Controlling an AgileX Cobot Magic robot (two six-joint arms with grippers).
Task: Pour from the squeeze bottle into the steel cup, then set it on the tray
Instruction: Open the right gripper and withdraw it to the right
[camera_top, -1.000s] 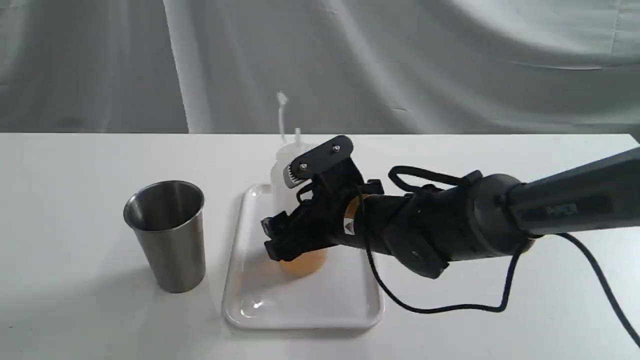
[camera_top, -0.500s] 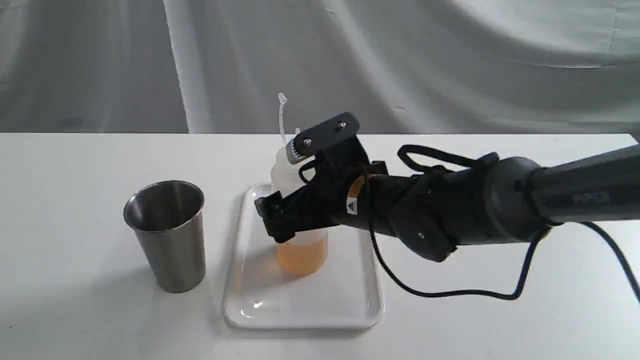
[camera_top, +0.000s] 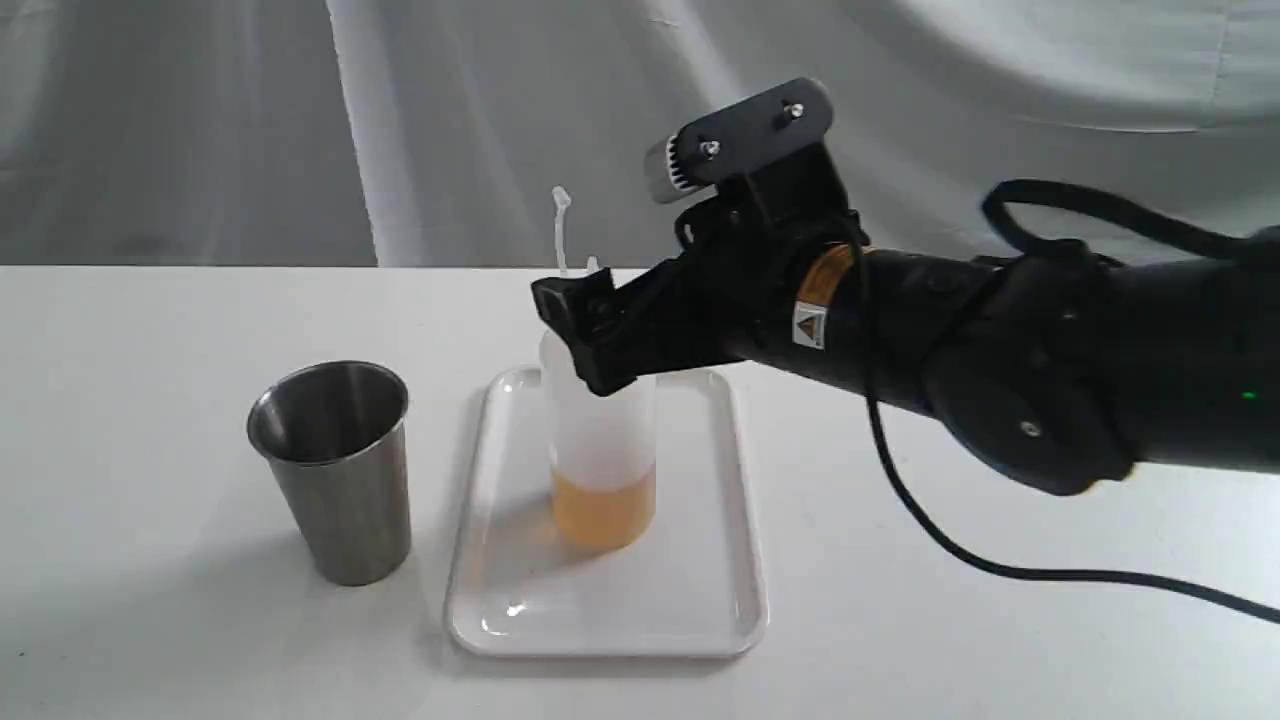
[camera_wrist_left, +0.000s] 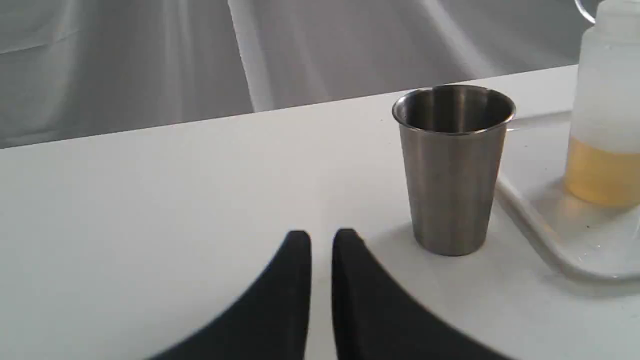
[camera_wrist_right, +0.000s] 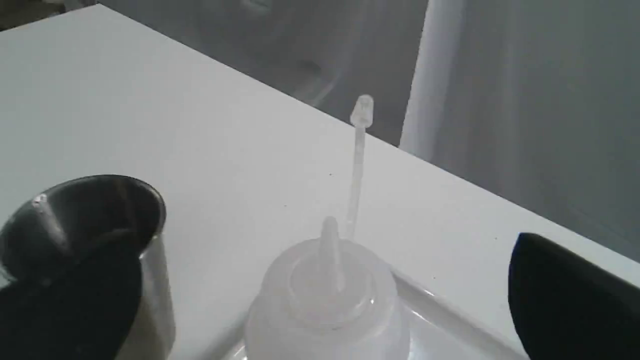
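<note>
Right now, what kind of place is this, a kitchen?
Probably not a kitchen, more like a robot testing room: a plain white table, a grey cloth hung behind it as a backdrop, and a black robot arm reaching over a bottle standing on a tray.

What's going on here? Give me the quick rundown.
The squeeze bottle stands upright on the tray, with amber liquid in its lower part. The right gripper is open at the level of the bottle's cap and grips nothing. The steel cup stands on the table beside the tray; what is inside it cannot be made out. The left gripper is held above the table, away from the cup, jaws almost together, holding nothing.
</note>
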